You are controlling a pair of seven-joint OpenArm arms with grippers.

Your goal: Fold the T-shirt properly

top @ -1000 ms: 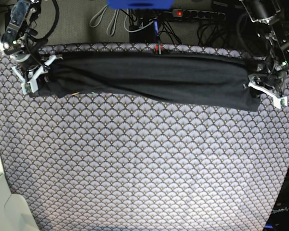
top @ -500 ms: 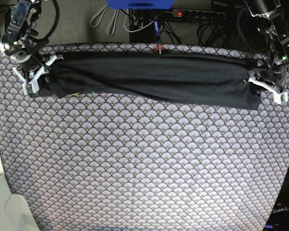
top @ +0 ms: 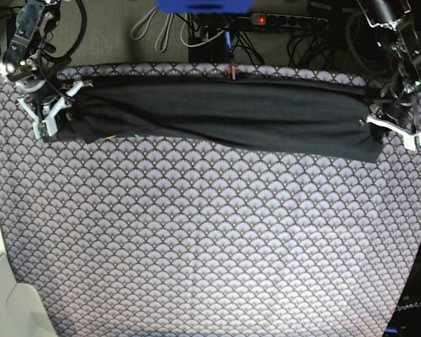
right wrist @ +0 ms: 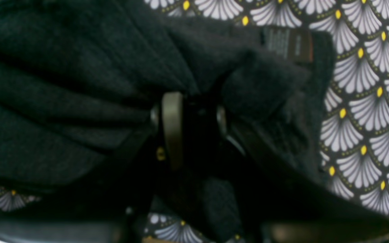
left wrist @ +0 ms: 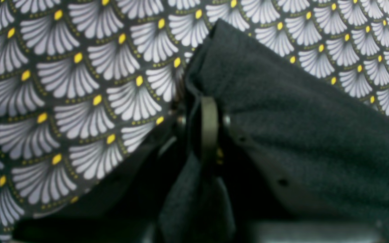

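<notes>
The dark T-shirt lies bunched into a long band, pulled out across the far side of the table on the patterned cloth. My left gripper is shut on the band's end on the base view's right. In the left wrist view its jaws pinch a fold of the shirt. My right gripper is shut on the other end. In the right wrist view its jaws clamp bunched fabric, with a small label just beyond.
The scallop-print cloth covers the table in front of the shirt. Behind the table are a power strip, loose cables and a blue object. A white surface stands at the front left corner.
My left gripper has shifted slightly outward to the base view's right, and the right gripper has barely moved. The shirt band is pulled a little tauter. The left gripper has closed further; the right grip is unchanged.
</notes>
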